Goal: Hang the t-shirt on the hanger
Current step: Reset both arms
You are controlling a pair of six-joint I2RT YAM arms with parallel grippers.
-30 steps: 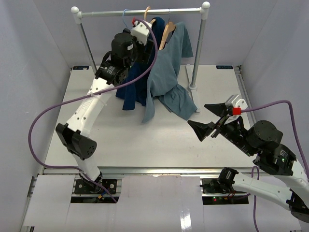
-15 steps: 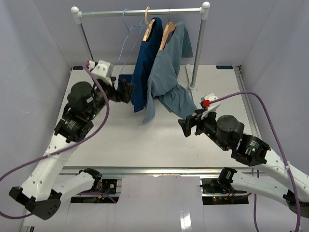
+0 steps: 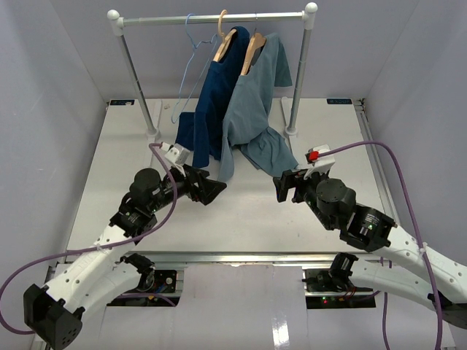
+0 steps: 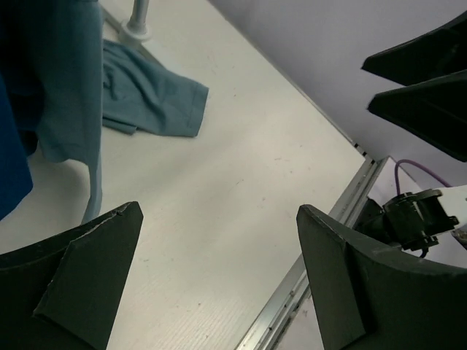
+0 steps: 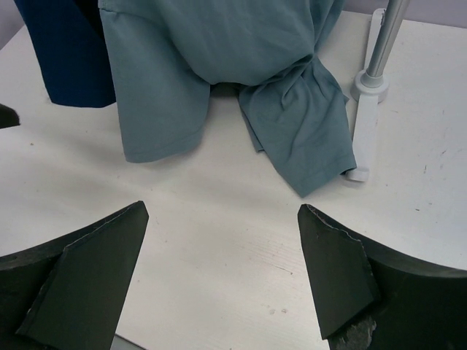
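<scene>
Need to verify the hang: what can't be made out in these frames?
- Top external: the navy t-shirt covers most of the wooden hanger; whether both shoulders sit inside is hidden.
- Left wrist: the frame's left edge cuts the t-shirt to a dark strip; hanger out of view.
- Right wrist: the top edge cuts off the t-shirt and grey-blue shirt; no hangers visible.

A: The plain navy t-shirt (image 3: 211, 102) is draped on the tan wooden hanger (image 3: 220, 45)!
B: Hook over the rail (image 3: 160, 20), cloth hanging long, hem down by the tabletop (image 3: 131, 146).
</scene>
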